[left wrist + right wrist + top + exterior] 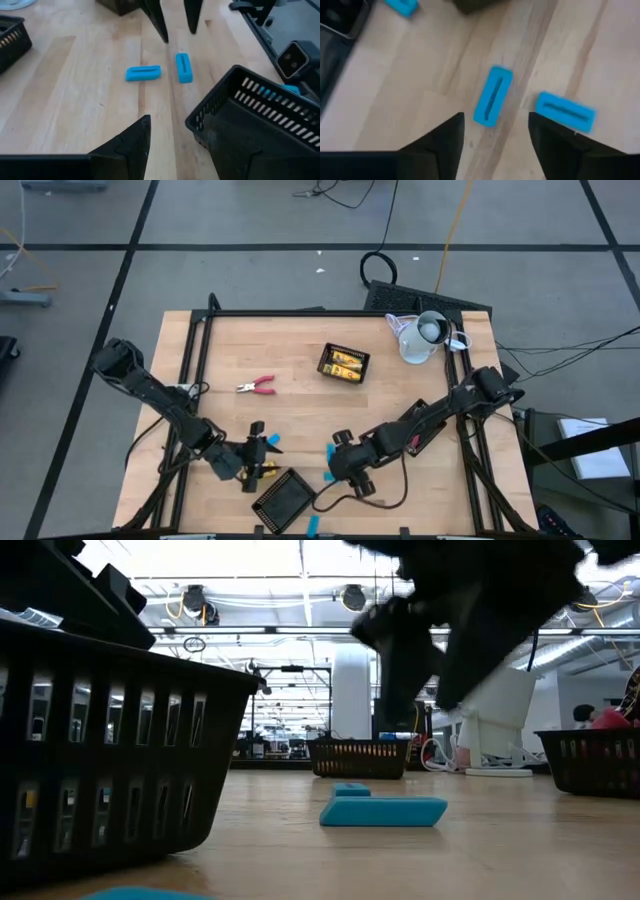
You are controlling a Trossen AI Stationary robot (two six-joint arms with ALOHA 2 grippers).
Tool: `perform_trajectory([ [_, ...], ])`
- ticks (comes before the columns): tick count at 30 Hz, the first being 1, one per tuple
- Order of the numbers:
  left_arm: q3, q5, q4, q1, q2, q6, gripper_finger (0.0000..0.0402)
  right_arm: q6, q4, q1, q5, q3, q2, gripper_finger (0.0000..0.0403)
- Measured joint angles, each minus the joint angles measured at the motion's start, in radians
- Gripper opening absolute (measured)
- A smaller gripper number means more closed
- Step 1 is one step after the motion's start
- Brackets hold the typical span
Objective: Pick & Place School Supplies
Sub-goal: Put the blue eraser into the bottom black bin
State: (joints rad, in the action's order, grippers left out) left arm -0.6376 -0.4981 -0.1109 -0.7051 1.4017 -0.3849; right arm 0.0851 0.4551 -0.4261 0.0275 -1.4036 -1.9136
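Two bright-blue oblong pieces [492, 95] [566, 111] lie flat on the wooden table just beyond my right gripper [495, 142], which hovers open above them and touches neither. In the left wrist view the same two pieces [143, 73] [184, 67] lie below the right arm's fingers. My left gripper [175, 150] stands open with nothing between its fingers, beside a black mesh tray [250, 115]. A third blue piece [272, 443] lies near the left gripper [264, 452]. Red-handled pliers [257, 386] lie farther back on the left.
A second mesh tray [343, 364] with yellow-and-black blocks stands at the middle back, and a white jug [425, 335] at the far right corner. Another blue piece [313, 525] lies at the near edge by the near tray [285, 500]. A cable loops beside the right arm.
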Motion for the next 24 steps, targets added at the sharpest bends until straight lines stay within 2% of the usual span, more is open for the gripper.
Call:
perform_trajectory([
  [6,0.000,-0.005,-0.028,0.007,0.000,0.036,0.0189,0.030,-0.030,-0.011,-0.014,0.002,-0.077,0.0216],
  [20,0.000,-0.009,-0.078,0.044,0.000,0.103,0.0189,0.067,-0.150,-0.014,-0.029,-0.004,-0.159,0.0207],
  [24,0.000,-0.011,-0.081,0.044,0.000,0.110,0.0189,0.084,-0.147,-0.015,-0.034,-0.002,-0.160,0.0190],
])
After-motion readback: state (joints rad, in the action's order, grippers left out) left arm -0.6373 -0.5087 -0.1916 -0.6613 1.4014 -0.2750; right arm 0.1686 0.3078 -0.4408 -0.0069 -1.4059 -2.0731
